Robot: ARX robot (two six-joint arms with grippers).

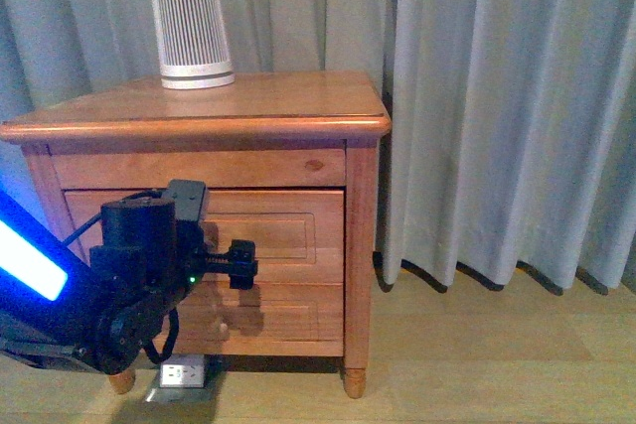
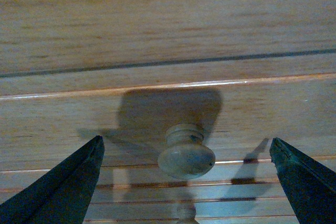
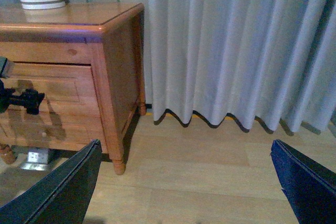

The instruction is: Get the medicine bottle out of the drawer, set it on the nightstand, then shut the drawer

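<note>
Step in hand: judged to be the approach to the knob; the drawer (image 1: 288, 225) is shut flush with the front of the table (image 1: 298, 127), so opening has not begun.
Bottle: not visible in any view; presumably inside the shut drawer, which cannot be confirmed.
Table top: carries only a large ribbed white-and-grey cylinder (image 1: 192, 27), upper left of the front view. The rest of the top is bare wood, so there is room for the bottle.
Left gripper (image 1: 241, 263): lower left of the front view, reaching level toward the drawer front. In its wrist view the fingers are spread wide, one at each lower corner of the frame, with the round knob (image 2: 186, 156) centred between them and touching neither. Holds nothing.
Right gripper (image 3: 185, 142): fingers also spread wide, empty, well away from the table, facing the floor (image 3: 210, 182) and the curtain (image 3: 226, 51).
Next move, judged: the left arm advances until the fingers pass either side of the knob, closes firmly on it, then pulls straight out along the drawer's travel.
Risk, judged: the knob is small and rounded; a shallow or off-centre grip could slip off under the pull.
Remaining: opening, retrieval, placement and closing are all outstanding.
</note>
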